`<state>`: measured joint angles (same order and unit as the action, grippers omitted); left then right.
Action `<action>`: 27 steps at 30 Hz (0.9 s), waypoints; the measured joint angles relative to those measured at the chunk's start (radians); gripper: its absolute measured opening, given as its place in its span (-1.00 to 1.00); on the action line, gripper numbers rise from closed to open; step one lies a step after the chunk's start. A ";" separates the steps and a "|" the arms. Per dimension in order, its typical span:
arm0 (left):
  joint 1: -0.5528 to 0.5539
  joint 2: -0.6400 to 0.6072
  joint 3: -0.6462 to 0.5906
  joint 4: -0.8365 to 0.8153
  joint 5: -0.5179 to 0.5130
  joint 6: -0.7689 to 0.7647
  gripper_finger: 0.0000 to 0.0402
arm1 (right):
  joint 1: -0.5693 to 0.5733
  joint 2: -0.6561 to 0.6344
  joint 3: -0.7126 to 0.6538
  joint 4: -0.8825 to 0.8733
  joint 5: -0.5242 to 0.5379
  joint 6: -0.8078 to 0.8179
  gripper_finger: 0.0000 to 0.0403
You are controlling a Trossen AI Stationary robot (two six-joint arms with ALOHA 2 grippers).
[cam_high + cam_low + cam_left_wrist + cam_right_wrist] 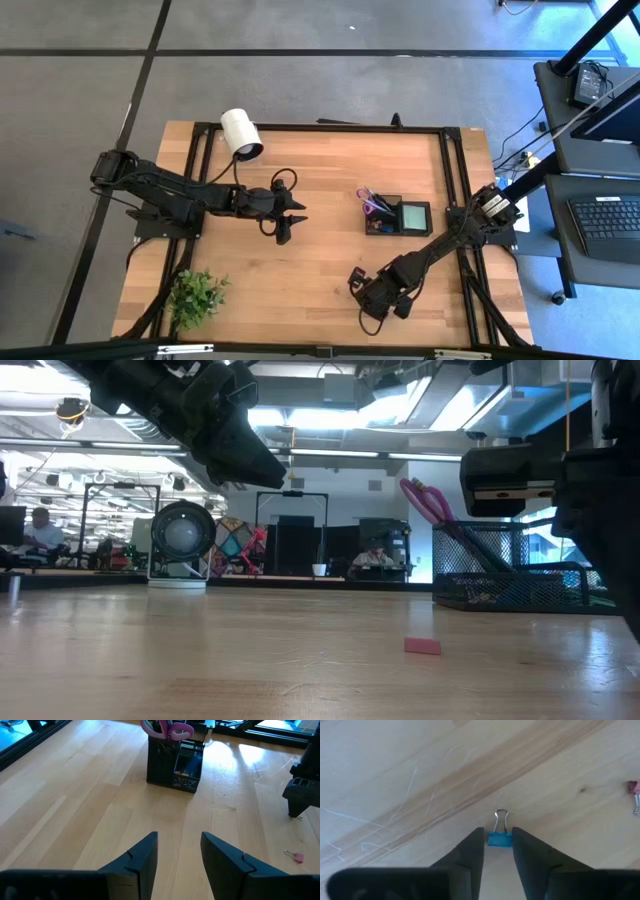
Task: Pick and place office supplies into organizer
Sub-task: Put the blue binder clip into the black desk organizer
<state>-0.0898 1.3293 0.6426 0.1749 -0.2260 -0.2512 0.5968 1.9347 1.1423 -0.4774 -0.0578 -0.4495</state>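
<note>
Right gripper [498,851] was low over the table near its front edge, fingers narrowly apart astride a blue binder clip [499,839]; real clamping couldn't be told. Risk: the small clip could skid or pop out if pinched off-centre (its wire loop pointed away). A pink clip [634,790] lay nearby. Organizer [397,216] stood well apart, scissors [167,729] already inside. Left gripper [179,851] hovered mid-table, jaws apart, empty. The blue clip was hidden in the high view.

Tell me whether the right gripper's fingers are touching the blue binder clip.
Touching. The right wrist view shows the blue binder clip nearly filling the space between the right gripper fingertips, against the right-hand one with a small gap at the left-hand one.
</note>
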 joint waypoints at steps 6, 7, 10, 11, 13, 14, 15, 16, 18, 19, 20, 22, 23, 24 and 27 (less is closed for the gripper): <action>0.000 0.000 0.000 0.000 0.000 0.001 -0.29 | 0.000 0.001 0.000 -0.002 0.002 0.002 -0.68; 0.000 0.000 0.000 0.000 0.000 0.001 -0.29 | 0.000 0.001 0.000 -0.001 0.004 0.002 -0.70; 0.000 0.000 0.000 0.000 0.000 0.002 -0.29 | 0.000 0.001 0.000 -0.001 0.006 0.003 -0.72; 0.000 0.000 0.000 0.000 0.000 0.002 -0.29 | 0.000 0.000 0.002 -0.003 0.007 0.003 -0.72; 0.000 0.000 0.000 0.000 0.000 0.002 -0.29 | 0.000 0.000 0.013 -0.019 0.010 0.027 -0.70; 0.000 0.000 0.000 0.000 0.000 0.002 -0.29 | 0.000 0.000 0.026 -0.036 0.015 0.054 -0.69; 0.000 0.000 0.000 0.000 0.000 0.002 -0.29 | -0.002 0.002 0.039 -0.064 0.031 0.086 -0.69; 0.000 0.000 0.000 0.000 0.000 0.002 -0.29 | -0.002 0.004 0.052 -0.091 0.054 0.122 -0.69; 0.000 0.000 0.000 0.000 0.000 0.002 -0.29 | -0.011 0.005 0.072 -0.162 0.109 0.212 -0.69; 0.000 0.000 0.000 0.000 0.000 0.002 -0.29 | -0.018 0.003 0.080 -0.193 0.133 0.258 -0.70; 0.000 0.000 0.000 0.000 0.000 0.002 -0.29 | -0.024 -0.002 0.080 -0.215 0.143 0.298 -0.70; 0.000 0.000 0.000 0.000 0.000 0.002 -0.29 | -0.033 -0.021 0.082 -0.223 0.154 0.389 -0.71; 0.000 0.000 0.000 0.000 0.000 0.002 -0.29 | -0.036 -0.034 0.084 -0.230 0.162 0.432 -0.71; 0.000 0.000 0.000 0.001 0.000 0.002 -0.29 | -0.039 -0.050 0.085 -0.239 0.179 0.472 -0.71; 0.000 0.000 0.000 0.001 0.000 0.003 -0.29 | -0.057 -0.103 0.085 -0.277 0.255 0.562 -0.71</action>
<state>-0.0898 1.3293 0.6426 0.1757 -0.2260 -0.2485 0.5397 1.8315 1.2274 -0.7549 0.1975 0.1126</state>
